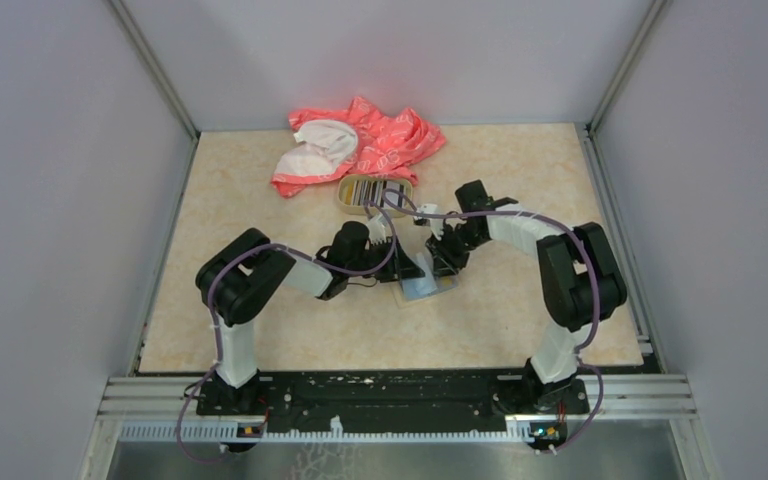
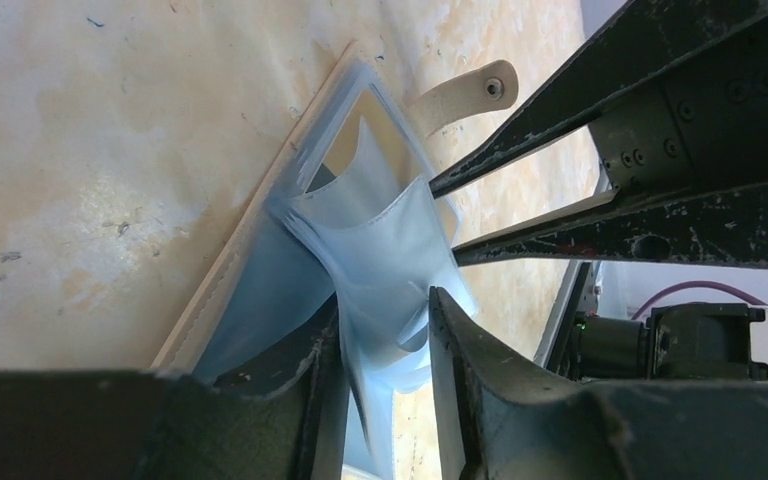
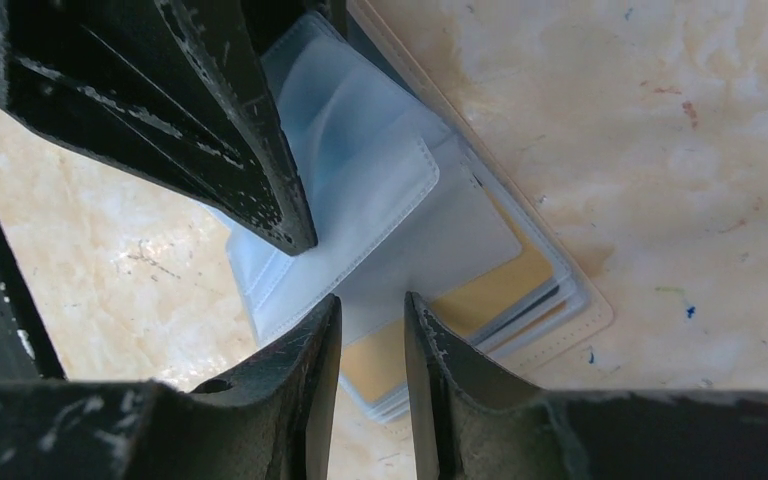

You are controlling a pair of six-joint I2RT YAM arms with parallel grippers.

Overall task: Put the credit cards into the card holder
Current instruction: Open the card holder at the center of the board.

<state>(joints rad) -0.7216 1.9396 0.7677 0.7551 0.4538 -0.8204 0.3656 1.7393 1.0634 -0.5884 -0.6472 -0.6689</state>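
Note:
The card holder [image 1: 428, 287] lies open mid-table between my two grippers; light-blue sleeves [image 2: 380, 230] fan up from its beige cover, and a tan panel [image 3: 490, 290] shows under them. My left gripper [image 2: 385, 300] has its jaws part open around a raised light-blue sleeve; it also shows in the top view [image 1: 392, 262]. My right gripper [image 3: 372, 298] hovers with its jaws narrowly apart over a pale sleeve flap, no card between them; it shows in the top view [image 1: 438, 255] too. The credit cards [image 1: 365, 189] stand edge-on as stripes in the tray behind.
The tan tray [image 1: 343, 195] sits just behind the grippers. A pink and white cloth [image 1: 360, 145] lies at the back. The holder's snap strap [image 2: 460, 95] sticks out on the table. Grey walls enclose the table on three sides.

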